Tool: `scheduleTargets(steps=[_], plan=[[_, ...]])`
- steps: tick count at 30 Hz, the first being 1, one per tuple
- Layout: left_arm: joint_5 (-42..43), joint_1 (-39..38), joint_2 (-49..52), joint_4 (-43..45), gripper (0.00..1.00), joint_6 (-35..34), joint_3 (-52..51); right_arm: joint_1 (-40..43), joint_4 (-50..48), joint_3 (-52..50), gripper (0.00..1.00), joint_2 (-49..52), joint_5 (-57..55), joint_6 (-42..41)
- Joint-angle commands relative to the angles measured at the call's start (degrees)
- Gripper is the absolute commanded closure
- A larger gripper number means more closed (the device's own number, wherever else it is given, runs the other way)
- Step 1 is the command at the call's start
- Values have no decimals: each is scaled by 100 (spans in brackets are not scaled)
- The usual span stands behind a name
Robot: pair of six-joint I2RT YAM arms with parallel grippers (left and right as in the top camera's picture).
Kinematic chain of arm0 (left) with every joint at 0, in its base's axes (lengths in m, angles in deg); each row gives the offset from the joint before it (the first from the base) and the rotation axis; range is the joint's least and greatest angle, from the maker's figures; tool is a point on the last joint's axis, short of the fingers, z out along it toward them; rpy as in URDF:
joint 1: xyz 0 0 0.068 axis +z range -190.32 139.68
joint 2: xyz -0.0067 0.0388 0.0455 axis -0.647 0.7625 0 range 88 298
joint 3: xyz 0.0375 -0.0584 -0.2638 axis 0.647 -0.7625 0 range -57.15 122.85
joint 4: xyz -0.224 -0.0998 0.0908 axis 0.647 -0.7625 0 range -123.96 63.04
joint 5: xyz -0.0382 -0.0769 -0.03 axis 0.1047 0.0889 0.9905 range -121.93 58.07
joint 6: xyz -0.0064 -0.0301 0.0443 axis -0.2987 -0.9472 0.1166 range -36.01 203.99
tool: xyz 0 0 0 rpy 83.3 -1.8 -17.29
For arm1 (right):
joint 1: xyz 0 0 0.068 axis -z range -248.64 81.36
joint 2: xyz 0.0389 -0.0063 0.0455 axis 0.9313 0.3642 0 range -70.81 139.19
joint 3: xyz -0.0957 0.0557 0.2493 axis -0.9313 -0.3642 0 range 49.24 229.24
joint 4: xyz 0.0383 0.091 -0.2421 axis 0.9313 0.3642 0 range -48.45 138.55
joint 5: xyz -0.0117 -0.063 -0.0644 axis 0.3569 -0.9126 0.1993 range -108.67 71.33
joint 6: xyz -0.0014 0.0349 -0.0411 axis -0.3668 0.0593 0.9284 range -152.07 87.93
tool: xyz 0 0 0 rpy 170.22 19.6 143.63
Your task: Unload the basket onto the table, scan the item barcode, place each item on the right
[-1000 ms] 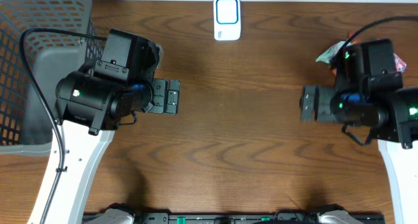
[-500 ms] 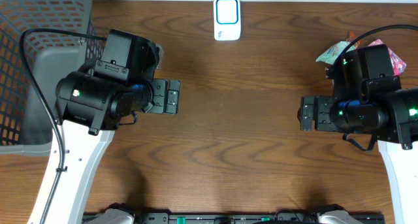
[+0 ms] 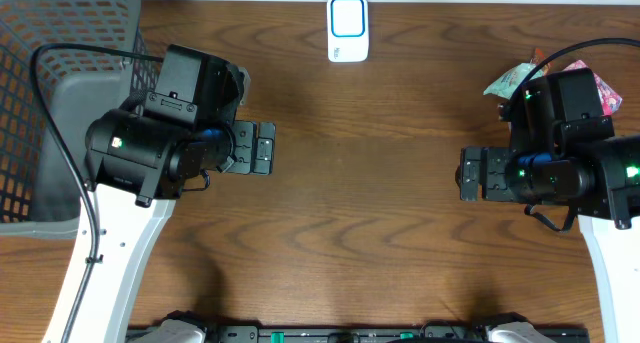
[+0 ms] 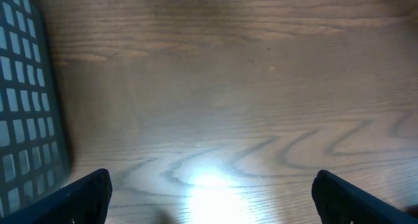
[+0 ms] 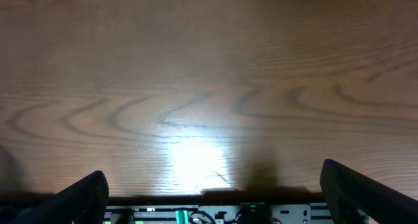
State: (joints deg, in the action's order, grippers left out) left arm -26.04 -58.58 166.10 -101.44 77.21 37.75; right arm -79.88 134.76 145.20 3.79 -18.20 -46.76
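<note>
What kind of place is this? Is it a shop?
Probably a pretend shop checkout on a wooden table: a white scanner sits at the far edge, a grey mesh basket stands on the left, and colourful packets lie on the right.

The table (image 3: 380, 183) is dark brown wood with a wavy grain. A small white scanner (image 3: 348, 28) with a blue-rimmed face lies flat at the middle of its far edge, and a grey mesh basket (image 3: 60, 103) stands at its left end. Near the right end lie bright packets (image 3: 510, 80), green and pink, only partly in view.
</note>
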Motion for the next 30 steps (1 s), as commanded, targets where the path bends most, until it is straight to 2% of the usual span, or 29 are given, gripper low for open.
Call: scheduleTargets(steps=[1,8,16,24,30], plan=[[9,4,-26,-9,2,35,4,-48,52,-20,1,-46,26,-66],[9,4,-26,-9,2,35,4,-92,24,-20,1,-94,2,-44],[9,4,-26,-9,2,35,4,-592,-247,-72,1,-452,-164,-50],[9,4,-26,-9,2,35,4,-1355,-511,-874,1,-1617,-1005,-741],[9,4,-26,-9,2,35,4,-1580,-1381,-1904,1,-2730,-1360,-723]])
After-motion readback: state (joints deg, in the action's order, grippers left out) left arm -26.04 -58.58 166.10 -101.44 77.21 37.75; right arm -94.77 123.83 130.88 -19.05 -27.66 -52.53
